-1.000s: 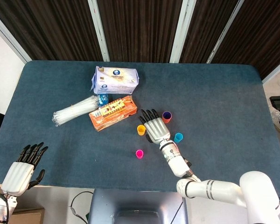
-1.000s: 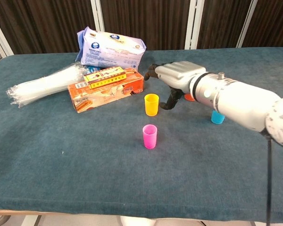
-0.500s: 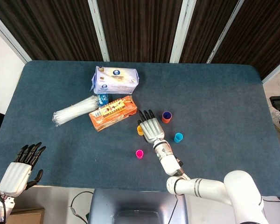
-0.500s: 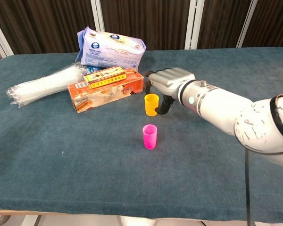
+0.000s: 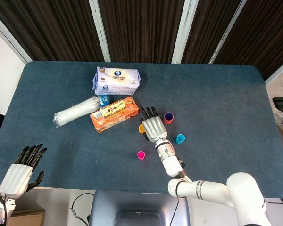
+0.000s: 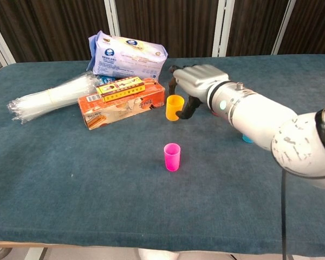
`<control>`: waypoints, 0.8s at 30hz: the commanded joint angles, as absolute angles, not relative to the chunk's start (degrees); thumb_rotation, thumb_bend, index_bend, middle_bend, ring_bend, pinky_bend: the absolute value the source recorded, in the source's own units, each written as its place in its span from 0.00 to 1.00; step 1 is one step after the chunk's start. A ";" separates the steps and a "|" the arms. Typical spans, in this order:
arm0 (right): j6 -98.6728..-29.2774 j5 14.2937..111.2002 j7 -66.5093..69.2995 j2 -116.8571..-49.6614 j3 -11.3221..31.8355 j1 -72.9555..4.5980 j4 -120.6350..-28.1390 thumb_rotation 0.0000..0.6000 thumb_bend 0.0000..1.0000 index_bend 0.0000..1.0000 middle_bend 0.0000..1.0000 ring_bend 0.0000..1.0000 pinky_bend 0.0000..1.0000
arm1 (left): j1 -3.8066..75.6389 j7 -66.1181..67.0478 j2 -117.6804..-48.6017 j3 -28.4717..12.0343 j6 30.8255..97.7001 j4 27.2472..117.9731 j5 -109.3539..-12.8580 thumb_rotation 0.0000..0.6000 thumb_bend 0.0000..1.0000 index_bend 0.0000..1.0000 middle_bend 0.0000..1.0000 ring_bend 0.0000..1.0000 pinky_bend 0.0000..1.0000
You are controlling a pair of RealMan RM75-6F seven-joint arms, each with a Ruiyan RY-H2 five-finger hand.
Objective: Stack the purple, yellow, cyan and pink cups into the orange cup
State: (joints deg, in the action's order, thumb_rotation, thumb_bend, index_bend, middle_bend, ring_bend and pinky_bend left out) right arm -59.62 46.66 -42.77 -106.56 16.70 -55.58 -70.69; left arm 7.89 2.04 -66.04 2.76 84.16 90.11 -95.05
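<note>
**Right hand held the yellow cup above the table**

An orange box [image 6: 122,102] lay just left of the yellow cup [image 6: 174,107]. A white and blue tissue pack [image 5: 116,80] sat behind the box. A bundle of clear straws [image 5: 77,111] lay to the left of the box.

The table [image 5: 217,94] had a dark blue-green cloth. Dark curtains [image 5: 141,28] hung behind it.

The right hand [image 5: 153,127] reached out flat, palm down, and gripped the yellow cup with its thumb curled around it. The purple cup sat inside the orange cup [image 5: 168,117], just right of the hand. The cyan cup [image 5: 180,138] stood nearby. The pink cup [image 6: 171,156] stood alone, closer to the robot. The left hand [image 5: 21,172] hung off the near left edge with its fingers spread, holding nothing.
</note>
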 commanded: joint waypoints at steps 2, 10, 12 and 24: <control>-63.68 48.50 -40.40 -102.00 18.79 -53.11 -74.52 1.00 0.48 0.61 0.05 0.00 0.00 | 7.87 2.16 -66.08 2.82 84.17 90.14 -95.14 1.00 0.46 0.00 0.00 0.00 0.05; -63.94 44.84 -40.13 -94.86 20.08 -49.85 -76.30 1.00 0.48 0.61 0.05 0.00 0.00 | 8.27 2.88 -66.59 2.78 83.21 90.07 -94.91 1.00 0.46 0.00 0.00 0.00 0.05; -62.77 43.80 -39.80 -94.40 19.90 -49.59 -75.36 1.00 0.48 0.61 0.05 0.00 0.00 | 8.42 3.15 -66.82 2.76 82.87 90.04 -94.82 1.00 0.46 0.00 0.00 0.00 0.05; -58.89 44.81 -37.15 -97.11 17.44 -50.01 -69.69 1.00 0.48 0.62 0.05 0.00 0.00 | 8.68 3.55 -67.22 2.59 82.46 89.86 -94.40 1.00 0.46 0.00 0.00 0.00 0.05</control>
